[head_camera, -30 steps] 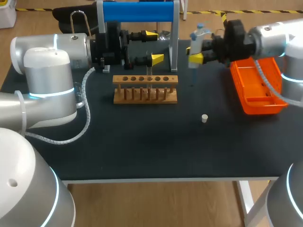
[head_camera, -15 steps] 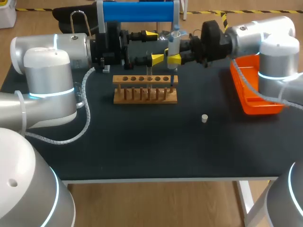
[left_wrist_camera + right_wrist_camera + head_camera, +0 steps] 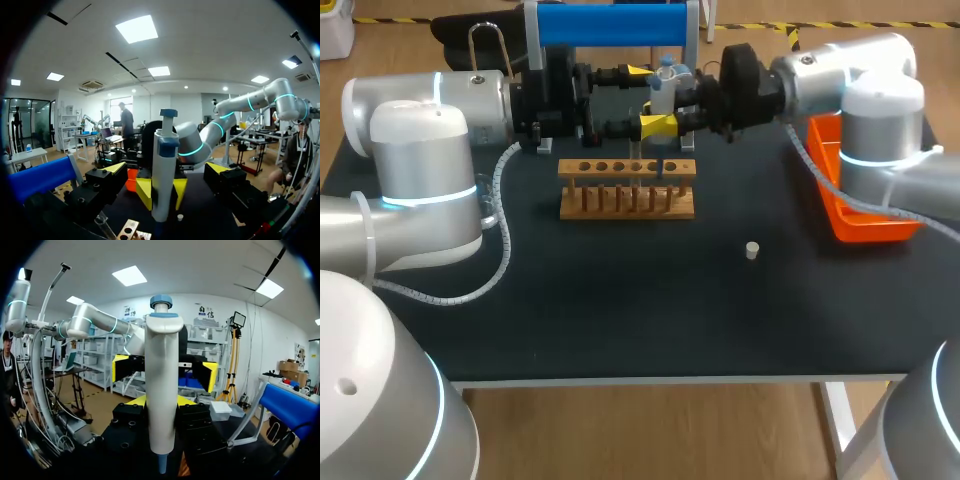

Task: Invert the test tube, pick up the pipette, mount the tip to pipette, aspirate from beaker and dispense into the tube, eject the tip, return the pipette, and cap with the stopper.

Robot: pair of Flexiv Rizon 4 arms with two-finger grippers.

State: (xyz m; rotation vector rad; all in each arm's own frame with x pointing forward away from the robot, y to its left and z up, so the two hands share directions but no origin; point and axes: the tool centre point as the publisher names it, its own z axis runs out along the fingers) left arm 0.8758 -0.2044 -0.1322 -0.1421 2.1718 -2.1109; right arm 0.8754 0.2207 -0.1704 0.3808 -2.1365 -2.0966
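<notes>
White pipette [image 3: 664, 92] clamped upright in right gripper [image 3: 161, 401], left gripper [image 3: 646, 98] spread wide near wooden rack [image 3: 627, 192].

You're looking down on a counter [image 3: 620, 310] with a dark, matte top and a pale front edge, carried on a white leg [image 3: 839, 425] at one front corner. Around it lies a floor [image 3: 650, 430] of light-brown wood planks, with yellow-and-black tape [image 3: 760, 26] stuck to it past the counter's far side. From the wrist views you get a white ceiling [image 3: 200, 45] set with bright square light panels [image 3: 136, 28], white walls [image 3: 190, 305], pale shelving [image 3: 212, 332] along one wall, and a glass partition [image 3: 22, 120].
</notes>
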